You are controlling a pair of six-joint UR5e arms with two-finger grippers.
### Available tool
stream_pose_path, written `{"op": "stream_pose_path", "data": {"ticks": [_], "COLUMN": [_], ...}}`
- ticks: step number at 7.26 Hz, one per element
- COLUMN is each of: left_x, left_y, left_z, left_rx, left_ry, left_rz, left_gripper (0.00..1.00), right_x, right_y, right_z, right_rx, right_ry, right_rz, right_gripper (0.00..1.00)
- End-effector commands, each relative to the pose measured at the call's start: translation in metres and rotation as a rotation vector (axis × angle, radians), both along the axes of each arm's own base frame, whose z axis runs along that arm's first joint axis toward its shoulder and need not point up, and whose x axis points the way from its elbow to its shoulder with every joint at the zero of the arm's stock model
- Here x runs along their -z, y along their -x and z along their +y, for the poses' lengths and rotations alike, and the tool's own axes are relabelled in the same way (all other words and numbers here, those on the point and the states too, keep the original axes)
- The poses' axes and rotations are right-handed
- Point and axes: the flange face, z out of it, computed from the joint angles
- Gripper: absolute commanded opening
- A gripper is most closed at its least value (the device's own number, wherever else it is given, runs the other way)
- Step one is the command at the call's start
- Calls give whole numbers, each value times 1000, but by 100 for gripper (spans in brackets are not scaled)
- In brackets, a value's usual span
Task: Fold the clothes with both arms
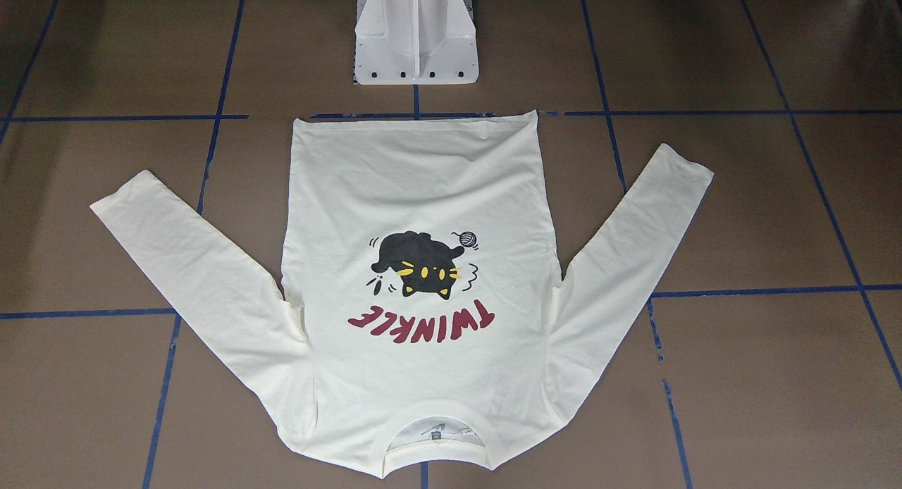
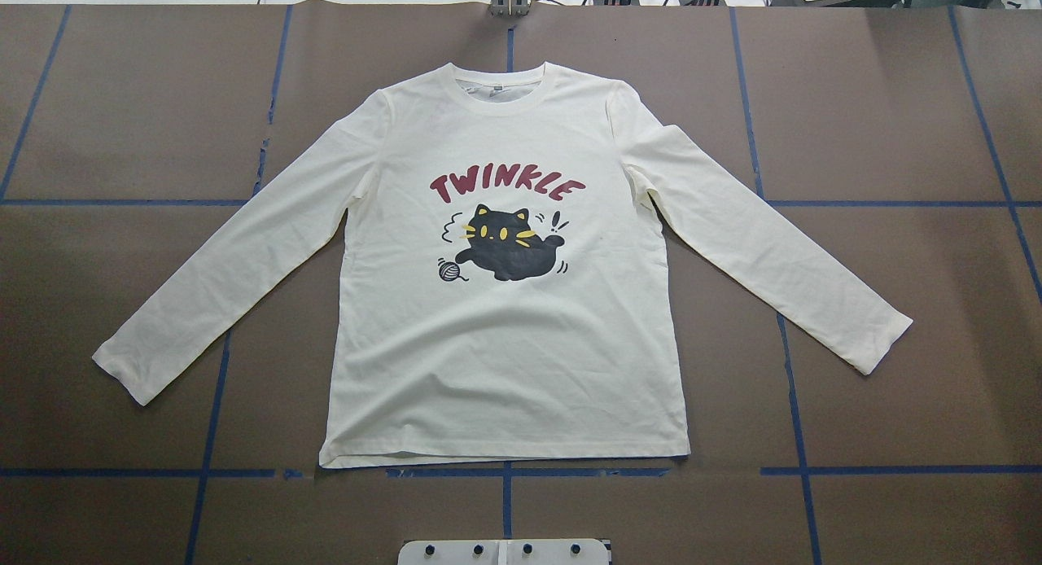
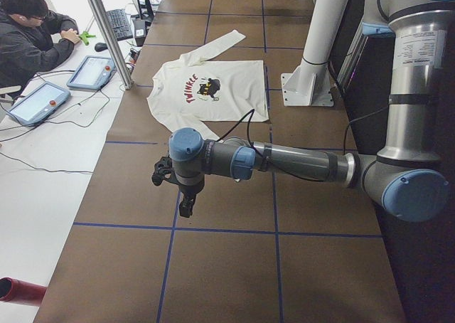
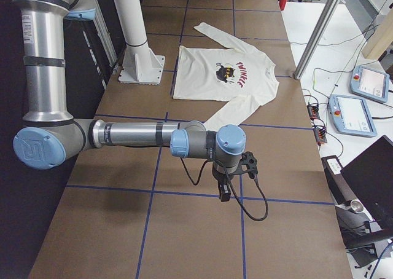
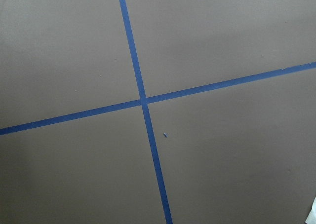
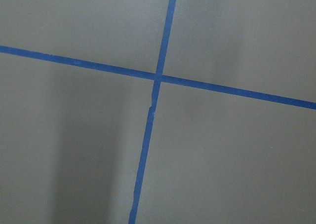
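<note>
The cream-white long-sleeved T-shirt (image 2: 505,345) lies flat and face up on the brown table, sleeves spread out and down, with the black cat print and "TWINKLE" lettering showing. It also shows in the front-facing view (image 1: 423,186), the left view (image 3: 231,102) and the right view (image 4: 196,76). My left gripper (image 3: 183,202) hangs above the table well off the shirt's left sleeve. My right gripper (image 4: 224,193) hangs above the table past the right sleeve. Both show only in the side views, so I cannot tell if they are open or shut. Neither touches the shirt.
The white pedestal base (image 1: 416,45) stands just behind the shirt's hem. Blue tape lines (image 2: 505,471) grid the table. An operator (image 3: 28,31) sits at the far side with tablets (image 3: 89,70). More pendants (image 4: 353,113) lie beyond the table's edge.
</note>
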Motion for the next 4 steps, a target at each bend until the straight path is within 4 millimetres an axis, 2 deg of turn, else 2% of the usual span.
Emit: {"op": "stream_pose_path", "data": {"ticks": [1,2,3,4], "left_x": [9,10,24,31], "left_y": [-1,-1,0,-1], "left_z": [-1,-2,-4,-5], "left_rx": [-2,-3,-1,-2], "left_ry": [-18,-22,-68,-131], "left_rz": [10,10,0,12], "left_gripper": [100,100,100,100], "right_x": [8,21,37,66], "right_y": [1,2,4,18], "right_z": [-1,-4,-8,-25], "right_rx": [0,-1,2,29], "right_ry": [-14,-38,-68,-140], "right_rz": [-4,-10,-11,-8], "right_gripper": [100,100,100,100]}}
